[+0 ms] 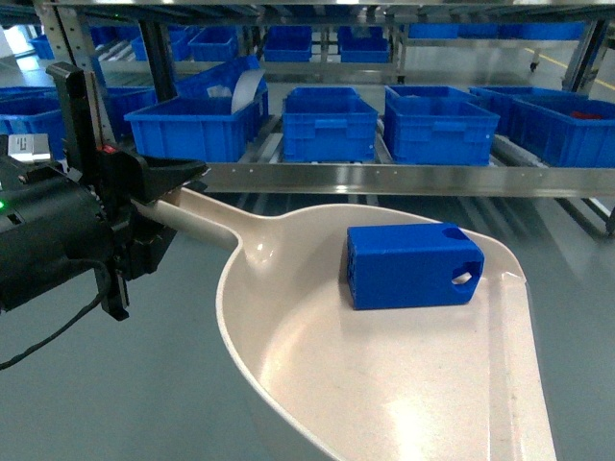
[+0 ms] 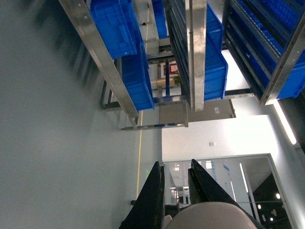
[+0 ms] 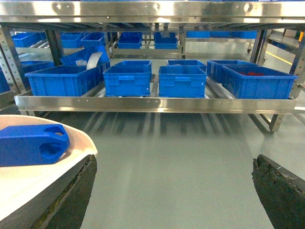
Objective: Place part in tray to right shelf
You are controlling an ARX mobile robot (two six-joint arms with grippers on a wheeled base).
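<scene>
My left arm (image 1: 48, 240) is a bulky matte-black housing with a small green light on its upper edge and a white label above it. A thin black cable loops off its underside. A tall black bracket rises behind it, with a spot of red at the joint. The left claw (image 2: 175, 191) ends in two tapering black fingers (image 2: 153, 195). The right claw (image 3: 174, 186) shows two dark pads (image 3: 76, 200) — rough, worn, crumbling along the edges.

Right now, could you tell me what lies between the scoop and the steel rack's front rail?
Only bare grey floor lies between the scoop and the front rail; the right wrist view shows it.
</scene>
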